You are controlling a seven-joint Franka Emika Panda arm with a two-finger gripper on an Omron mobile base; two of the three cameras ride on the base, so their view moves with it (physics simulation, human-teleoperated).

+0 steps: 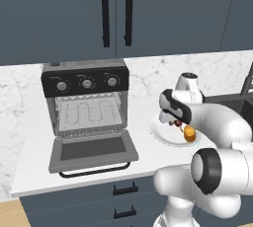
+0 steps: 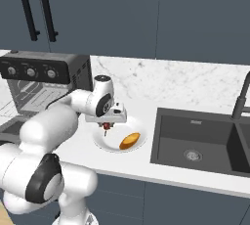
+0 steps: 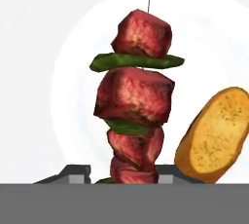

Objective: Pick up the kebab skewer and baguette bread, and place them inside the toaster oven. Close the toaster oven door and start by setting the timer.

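The kebab skewer (image 3: 133,96), red-brown meat chunks with green slices, stands between my fingertips in the hand view. My gripper (image 2: 106,123) is shut on the kebab skewer (image 2: 105,127) just above the white plate (image 2: 101,142). The golden baguette bread (image 2: 129,141) lies on that plate, to the skewer's right. In the left base view the gripper (image 1: 176,121) hangs over the plate (image 1: 159,134) beside the baguette bread (image 1: 189,133). Left of it on the counter stands the toaster oven (image 1: 84,80), its door (image 1: 92,152) folded down open and a wire rack showing inside.
A dark sink (image 2: 195,141) with a faucet (image 2: 241,99) lies right of the plate. Dark wall cabinets with black handles (image 1: 104,13) hang above the oven. The marble counter's front edge (image 1: 74,184) runs just in front of the open door.
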